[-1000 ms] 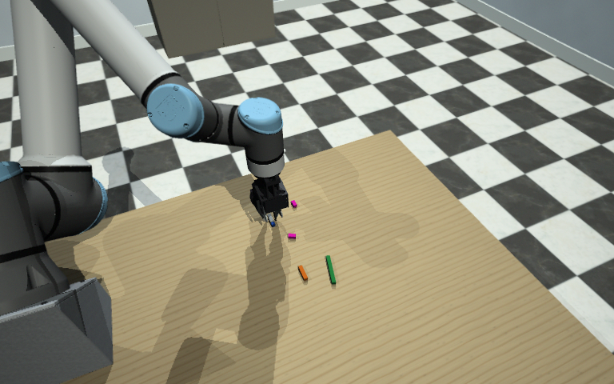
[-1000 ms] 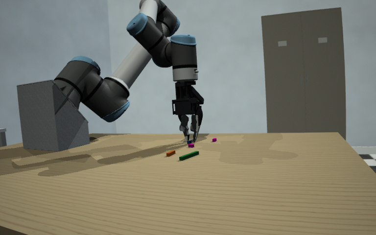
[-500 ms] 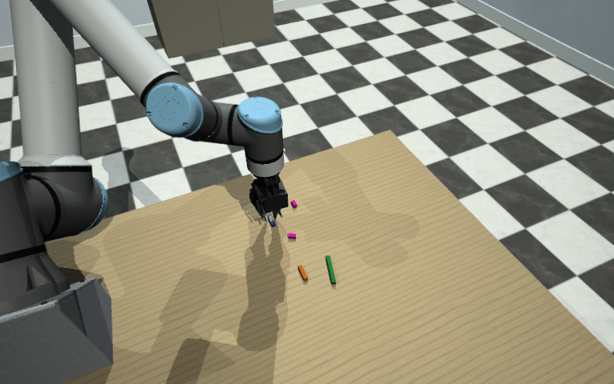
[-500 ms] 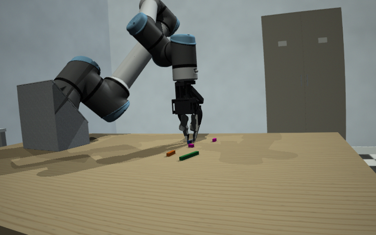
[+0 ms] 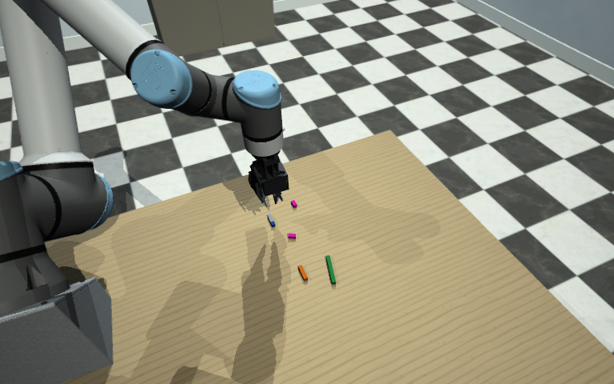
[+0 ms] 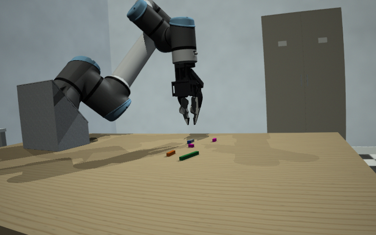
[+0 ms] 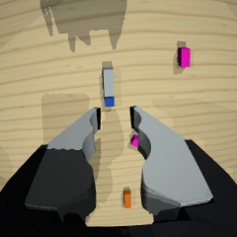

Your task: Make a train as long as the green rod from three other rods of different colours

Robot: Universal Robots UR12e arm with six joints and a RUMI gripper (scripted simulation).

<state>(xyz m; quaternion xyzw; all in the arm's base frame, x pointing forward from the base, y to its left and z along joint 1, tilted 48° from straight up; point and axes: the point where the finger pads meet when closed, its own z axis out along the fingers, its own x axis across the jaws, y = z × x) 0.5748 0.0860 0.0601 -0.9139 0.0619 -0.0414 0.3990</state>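
My gripper (image 5: 271, 202) (image 6: 191, 123) (image 7: 115, 109) is partly open and empty, raised above the table. The grey rod (image 5: 270, 218) (image 6: 192, 140) (image 7: 108, 81) and the blue rod (image 5: 273, 224) (image 6: 189, 142) (image 7: 110, 102) lie in line, end to end, with no visible gap. One magenta rod (image 5: 293, 203) (image 6: 214, 139) (image 7: 185, 57) lies apart, near the back. Another magenta rod (image 5: 292, 235) (image 6: 191, 145) (image 7: 135, 141) lies beyond the blue end, turned crosswise. The orange rod (image 5: 302, 272) (image 6: 170, 153) (image 7: 127, 198) lies nearer the front. The green rod (image 5: 331, 270) (image 6: 189, 155) lies beside it with a gap.
The wooden table (image 5: 407, 307) (image 6: 222, 194) bears all the rods. The robot's base block (image 5: 53, 339) (image 6: 38, 116) stands at its left side. Shadows of the arm fall across the table. A cabinet (image 6: 305, 105) stands behind.
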